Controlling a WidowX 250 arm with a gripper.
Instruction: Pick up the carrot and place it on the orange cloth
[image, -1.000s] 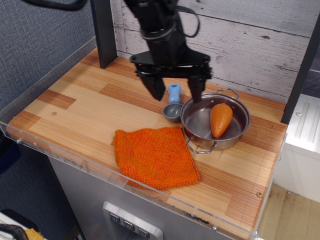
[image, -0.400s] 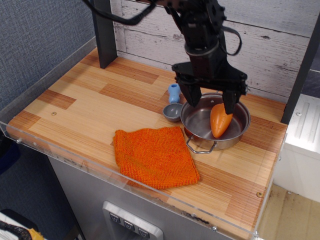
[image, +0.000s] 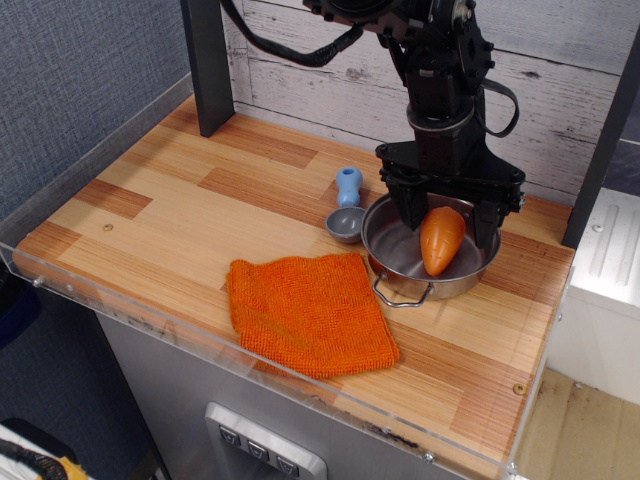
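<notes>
The carrot (image: 441, 240), a smooth stubby orange toy, lies inside a steel pot (image: 400, 275) at the right of the wooden table, blunt point toward the front. My gripper (image: 450, 224) hangs over the pot, open, with one finger on each side of the carrot's upper end. The fingers do not press on it. The orange cloth (image: 310, 312), nubby and roughly square, lies flat on the table to the front left of the pot, with nothing on it.
A small grey bowl-shaped scoop with a blue handle (image: 347, 205) sits just left of the pot. A black post (image: 207, 62) stands at the back left. A clear acrylic rim (image: 250, 365) runs along the table's front edge. A white plank wall is behind.
My gripper has moved right from above the blue-handled scoop to over the pot and come down, so its open fingers now straddle the carrot. The carrot and cloth have not moved.
</notes>
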